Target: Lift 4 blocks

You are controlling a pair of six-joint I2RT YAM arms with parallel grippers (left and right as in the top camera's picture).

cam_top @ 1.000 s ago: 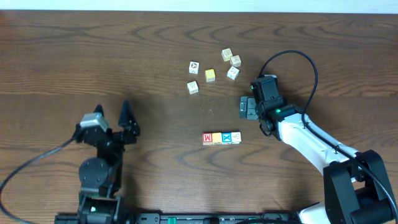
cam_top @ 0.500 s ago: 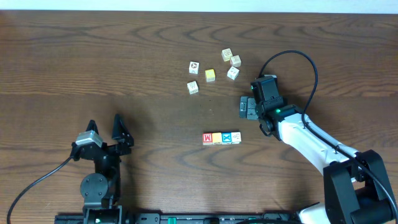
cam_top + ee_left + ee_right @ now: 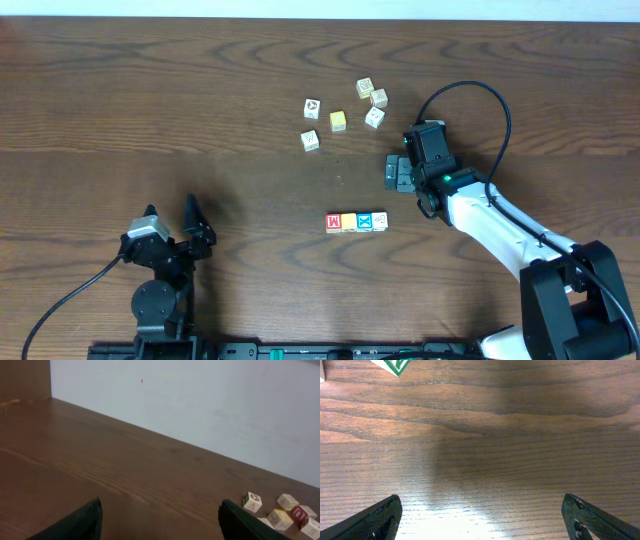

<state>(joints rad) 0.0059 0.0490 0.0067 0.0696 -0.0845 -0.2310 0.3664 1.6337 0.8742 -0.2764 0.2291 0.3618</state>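
I'm seeing the blocks lying in a side-to-side row nearer my right end effector, it and the left end effector both gaping empty

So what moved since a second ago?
Only the left gripper moved: it pulled back toward the near edge of the table, open and empty. Nothing was grabbed or let go. The right gripper stayed open near the row of four blocks, which did not move, and neither did the loose cubes farther back.
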